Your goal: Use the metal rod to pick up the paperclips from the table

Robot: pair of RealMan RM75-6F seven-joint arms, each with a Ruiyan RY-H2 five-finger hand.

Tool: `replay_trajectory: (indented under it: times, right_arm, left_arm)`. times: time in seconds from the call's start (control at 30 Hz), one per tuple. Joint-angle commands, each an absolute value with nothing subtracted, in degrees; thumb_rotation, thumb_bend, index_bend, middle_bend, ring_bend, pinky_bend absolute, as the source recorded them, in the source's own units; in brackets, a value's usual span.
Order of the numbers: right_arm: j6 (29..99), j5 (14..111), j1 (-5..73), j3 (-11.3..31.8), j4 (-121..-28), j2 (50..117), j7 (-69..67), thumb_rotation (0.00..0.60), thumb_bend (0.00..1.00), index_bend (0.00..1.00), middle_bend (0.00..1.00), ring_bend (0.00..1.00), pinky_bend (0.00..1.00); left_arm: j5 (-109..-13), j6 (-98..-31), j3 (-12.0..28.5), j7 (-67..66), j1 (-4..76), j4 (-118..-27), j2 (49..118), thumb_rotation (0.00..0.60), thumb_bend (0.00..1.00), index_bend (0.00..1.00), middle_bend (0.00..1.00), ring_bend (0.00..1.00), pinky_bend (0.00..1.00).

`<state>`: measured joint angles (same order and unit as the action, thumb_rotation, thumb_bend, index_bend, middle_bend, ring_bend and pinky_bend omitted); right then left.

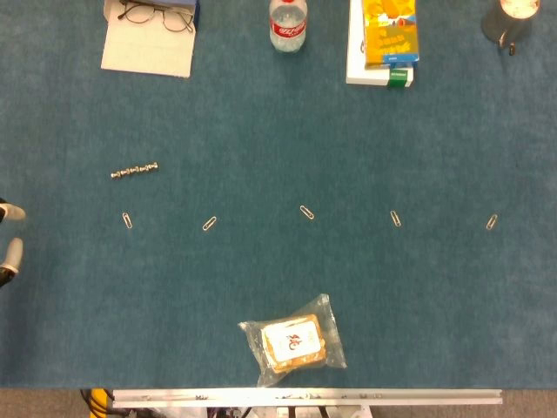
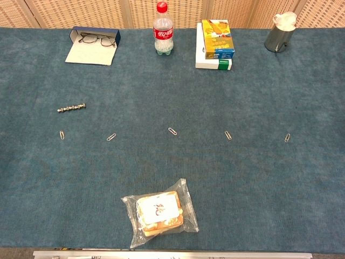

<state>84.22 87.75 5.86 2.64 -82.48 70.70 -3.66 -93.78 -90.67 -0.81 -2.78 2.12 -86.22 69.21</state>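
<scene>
The beaded metal rod (image 1: 134,171) (image 2: 71,108) lies flat on the blue table cloth at the left. Just nearer than it, several paperclips lie in a row across the table, from the leftmost paperclip (image 1: 128,219) (image 2: 62,134) to the rightmost paperclip (image 1: 492,222) (image 2: 287,137). Only the fingertips of my left hand (image 1: 9,235) show, at the head view's left edge; they are spread apart, hold nothing, and are well left of the rod. The right hand appears in neither view.
A bagged snack (image 1: 294,341) (image 2: 159,212) lies near the front edge. Along the back stand an open glasses case with glasses (image 1: 150,35), a cola bottle (image 1: 288,24), stacked boxes (image 1: 385,39) and a metal cup (image 1: 507,22).
</scene>
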Motion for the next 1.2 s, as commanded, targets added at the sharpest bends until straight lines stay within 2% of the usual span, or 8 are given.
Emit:
replay_trajectory:
  times: [0.03, 0.77, 1.03, 1.2]
  right_arm:
    - [83.9, 87.6, 6.1, 2.8, -82.5, 70.7, -3.5, 0.600, 0.57, 0.41, 0.35, 0.26, 0.23]
    - [84.9, 88.3, 6.8, 3.8, -85.7, 68.7, -2.2, 0.600, 0.57, 0.41, 0.35, 0.26, 0.23]
    - [85.8, 87.8, 6.7, 4.8, -87.8, 66.8, -1.1, 0.600, 0.57, 0.41, 0.35, 0.26, 0.23]
    - [86.0, 87.1, 6.7, 5.3, -88.7, 65.8, -0.8, 0.600, 0.57, 0.41, 0.35, 0.26, 0.23]
  left_arm:
    - [-93.3, -90.1, -0.8, -2.9, 2.4, -85.9, 69.4, 0.600, 0.39, 0.39, 0.38, 0.27, 0.40]
    - [-93.0, -86.2, -0.8, -3.7, 4.7, -88.0, 68.9, 0.600, 0.39, 0.39, 0.37, 0.26, 0.40]
    - [-96.0, -83.7, -0.8, -7.4, 7.6, -93.3, 68.9, 0.600, 0.38, 0.39, 0.33, 0.18, 0.27]
    - [-92.7, -79.8, 1.0, -10.5, 9.9, -94.9, 69.5, 0.600, 0.28, 0.33, 0.21, 0.07, 0.18]
